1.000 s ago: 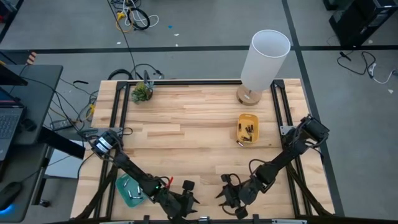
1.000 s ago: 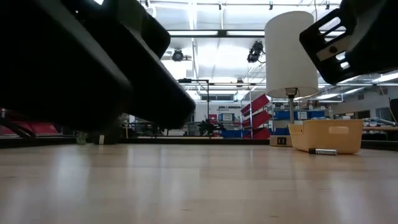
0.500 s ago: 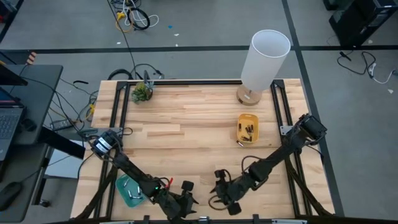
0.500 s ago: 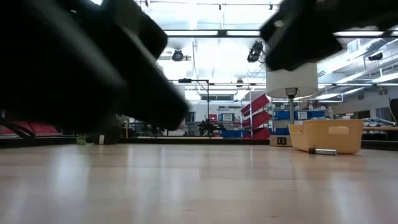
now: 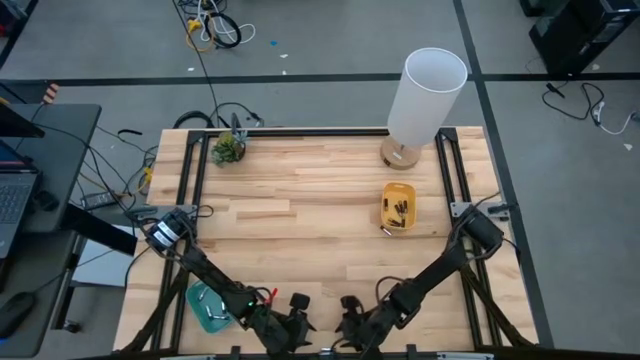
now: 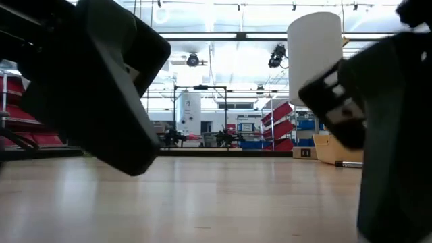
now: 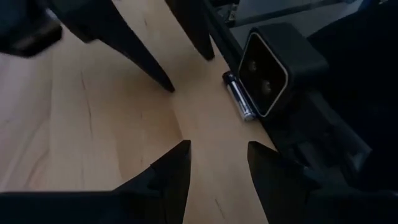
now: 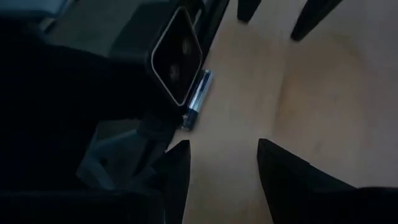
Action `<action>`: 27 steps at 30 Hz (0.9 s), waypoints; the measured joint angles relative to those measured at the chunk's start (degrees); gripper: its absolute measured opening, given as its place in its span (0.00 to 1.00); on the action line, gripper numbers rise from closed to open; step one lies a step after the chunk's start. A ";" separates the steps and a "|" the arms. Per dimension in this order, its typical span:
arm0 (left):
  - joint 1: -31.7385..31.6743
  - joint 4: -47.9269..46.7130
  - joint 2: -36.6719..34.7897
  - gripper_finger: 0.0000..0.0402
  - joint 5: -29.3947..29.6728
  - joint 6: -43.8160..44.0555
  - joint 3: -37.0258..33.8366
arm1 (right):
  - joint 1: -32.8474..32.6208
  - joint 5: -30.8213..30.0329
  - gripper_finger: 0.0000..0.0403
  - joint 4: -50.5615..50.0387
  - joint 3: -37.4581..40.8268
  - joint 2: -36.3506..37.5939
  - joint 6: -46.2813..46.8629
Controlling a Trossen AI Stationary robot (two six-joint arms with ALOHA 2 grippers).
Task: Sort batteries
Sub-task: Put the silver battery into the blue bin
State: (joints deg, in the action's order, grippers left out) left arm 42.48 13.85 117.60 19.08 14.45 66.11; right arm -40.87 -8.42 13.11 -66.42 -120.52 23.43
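— Where's the battery point(image 7: 239, 96)?
— I see it lying at the table's point(image 5: 320, 200) near edge, against the small camera box point(image 7: 272, 68).
— And the grippers?
— Left gripper point(image 7: 217, 163) and right gripper point(image 8: 219, 160) both face it — jaws spread, holding nothing.

The tabletop point(image 5: 300, 190) is pale butcher-block wood inside a black frame. At its far edge a white-shaded lamp point(image 5: 425, 95) stands on a round wooden base, and a small green plant point(image 5: 228, 148) sits toward the far left corner. A yellow tray point(image 5: 398, 207) rests on the right half with one loose battery point(image 5: 385, 231) just beside its near end. A teal tray point(image 5: 208, 305) lies near the front left edge. Another battery point(image 7: 238, 95) lies on the wood against a small camera housing point(image 7: 270, 65) at the front edge.
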 joint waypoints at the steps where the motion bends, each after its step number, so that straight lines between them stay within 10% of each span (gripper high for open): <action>1: 0.00 0.03 0.00 0.43 -0.34 0.26 0.00 | -0.14 -0.05 0.43 0.01 -0.75 -0.80 -0.12; 27: -0.02 6.52 5.38 0.41 -0.68 -0.10 0.06 | -4.95 -13.15 0.60 5.28 -2.10 -5.27 -11.74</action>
State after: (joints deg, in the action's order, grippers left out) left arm 42.46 20.37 122.98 18.40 14.35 66.17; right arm -45.82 -21.57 18.39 -68.52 -125.79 11.69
